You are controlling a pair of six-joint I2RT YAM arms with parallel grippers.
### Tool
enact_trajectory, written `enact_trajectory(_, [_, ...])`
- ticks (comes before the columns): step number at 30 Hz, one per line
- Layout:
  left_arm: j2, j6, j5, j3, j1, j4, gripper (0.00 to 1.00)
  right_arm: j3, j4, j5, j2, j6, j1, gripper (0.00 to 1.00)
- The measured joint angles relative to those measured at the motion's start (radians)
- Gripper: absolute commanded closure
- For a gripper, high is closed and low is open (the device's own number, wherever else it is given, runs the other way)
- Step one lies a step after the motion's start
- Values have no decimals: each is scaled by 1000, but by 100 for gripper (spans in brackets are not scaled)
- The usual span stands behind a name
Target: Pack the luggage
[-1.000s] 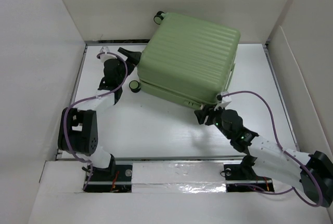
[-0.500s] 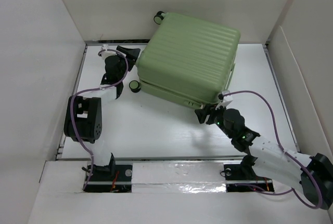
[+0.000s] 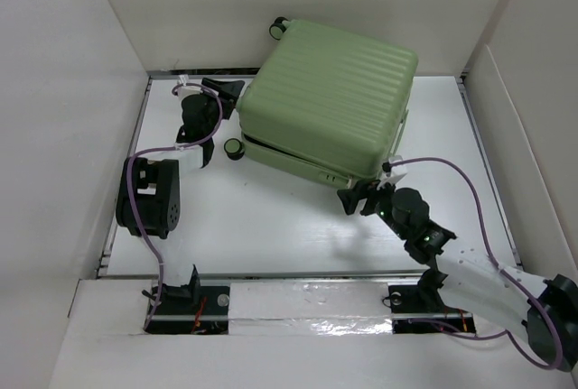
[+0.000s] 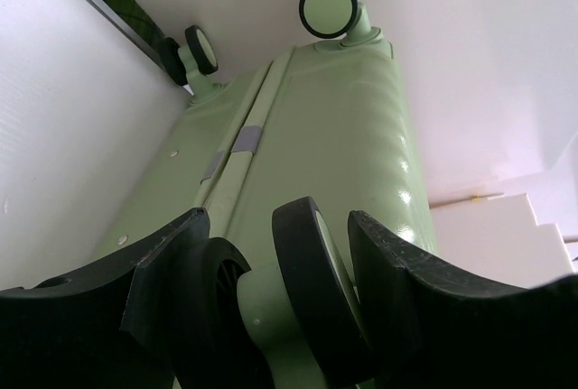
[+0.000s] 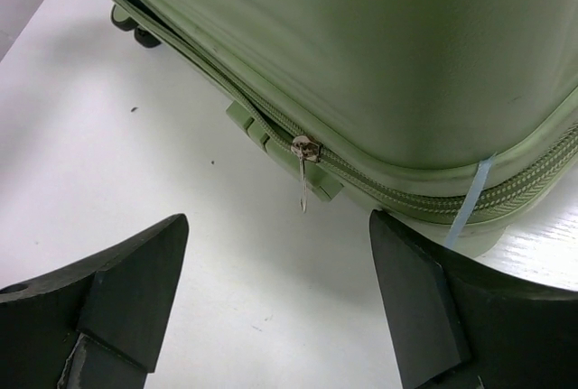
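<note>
The left end effector (image 4: 278,226) grips a wheel (image 4: 312,281), seemingly steadying the suitcase (image 4: 334,136); the right end effector (image 5: 278,222), spread, faces the zipper pull (image 5: 303,181).

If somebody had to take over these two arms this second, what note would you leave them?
Left gripper: closed on a caster wheel at the luggage's wheel end.
Right gripper: open, empty, facing the zipper pull on the near side.
The luggage lies flat on the table, lid down; contents hidden.
Done: zipper looks closed on one side of the pull.
Left: probably grab the pull and finish zipping.
</note>
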Motion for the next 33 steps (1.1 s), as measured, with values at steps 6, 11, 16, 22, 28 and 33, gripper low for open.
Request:
enact_trajectory(6, [-14,24,-2,-35,-1,47,100,25,4,0,85,-6,-10,50])
enact_trajectory(11, [-66,70,-22,-97,-13,77,100,25,71,24,153,-3,-10,48])
enact_trajectory(16, [-134,79,-65,-204,-31,143,100,25,140,79,205,10,-5,72])
enact_trajectory(22, [-229,74,-117,-340,-51,228,100,0,213,189,238,5,11,100])
enact_trajectory(28, [-364,103,-235,-467,-127,245,100,-13,178,237,184,-38,-7,100])
enact_trajectory(33, [-482,152,-351,-549,-293,243,100,-6,39,220,80,-139,-115,100])
